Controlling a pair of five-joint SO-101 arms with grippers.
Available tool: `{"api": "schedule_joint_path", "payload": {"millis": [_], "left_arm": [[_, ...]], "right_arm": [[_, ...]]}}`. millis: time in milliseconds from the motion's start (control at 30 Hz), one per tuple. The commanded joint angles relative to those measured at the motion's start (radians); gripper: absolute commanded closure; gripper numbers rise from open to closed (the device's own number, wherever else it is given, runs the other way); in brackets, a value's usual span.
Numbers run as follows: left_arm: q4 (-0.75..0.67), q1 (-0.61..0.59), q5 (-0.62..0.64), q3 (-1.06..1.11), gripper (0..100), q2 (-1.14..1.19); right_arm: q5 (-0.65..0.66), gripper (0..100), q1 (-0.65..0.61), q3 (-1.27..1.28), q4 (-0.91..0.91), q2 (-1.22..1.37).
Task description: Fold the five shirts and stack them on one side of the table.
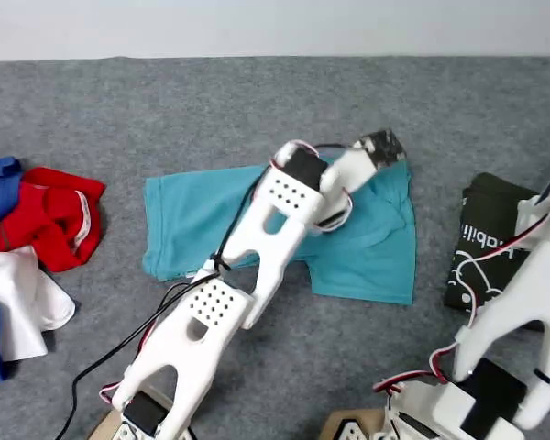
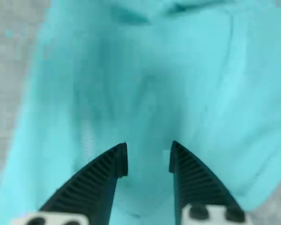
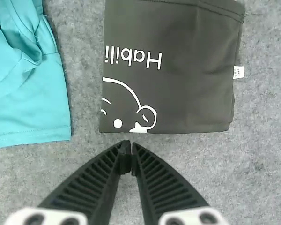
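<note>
1. Teal shirt point(image 1: 188, 220) lies spread at the centre of the table point(image 1: 257, 101); it looks soft and limp, so you pinch a hem corner.
2. Left gripper point(image 2: 148, 157) is over it, fingers apart; right gripper point(image 3: 128, 147) is at three o'clock, fingers together.

Item 1: white lettering point(image 3: 133, 58), a single short word in one line, printed on the face of the folded dark shirt point(image 3: 187, 93). It appears upside down in the right wrist view with every letter distinct. In the high view it runs upside down across the shirt from the edge nearest the table's middle and is only partly legible. Item 2: white line drawing point(image 3: 126, 112), a rounded figure printed just beside the word, with no letters in it. Item 3: small white tag point(image 3: 237, 72) at the shirt's side seam, its marks too small to read.
</note>
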Motion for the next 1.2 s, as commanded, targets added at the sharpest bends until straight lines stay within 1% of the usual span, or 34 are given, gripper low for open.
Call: {"api": "schedule_joint_path", "payload": {"millis": [0,133,267,333,600,733,867,933,1033,1167], "left_arm": [[0.035,0.011,0.005,0.030,89,-0.008],[0.037,0.048,0.005,0.114,93,-0.060],[0.035,0.126,0.005,0.197,93,-0.144],[0.034,0.146,0.005,0.211,92,-0.173],[0.021,0.104,0.005,0.208,92,-0.199],[-0.055,0.078,0.009,0.208,92,-0.195],[-0.193,0.081,0.109,0.206,92,-0.201],[-0.233,0.091,0.141,0.176,92,-0.203],[-0.213,0.109,0.150,0.105,92,-0.195],[-0.106,0.137,0.146,0.053,92,-0.195]], "right_arm": [[0.012,98.8,0.013,-0.011,0.033,-0.048],[0.058,98.8,0.013,-0.011,0.033,-0.048],[0.074,98.8,0.013,-0.011,0.033,-0.048],[0.074,98.8,0.013,-0.011,0.031,-0.048],[0.075,98.8,0.013,-0.008,0.031,-0.047],[0.075,98.8,0.010,-0.008,0.030,-0.045],[0.075,98.8,0.010,-0.008,0.030,-0.044],[0.075,98.8,0.010,-0.008,0.030,-0.042],[0.075,98.8,0.012,-0.008,0.030,-0.044],[0.075,98.8,0.013,-0.008,0.030,-0.047]]}}
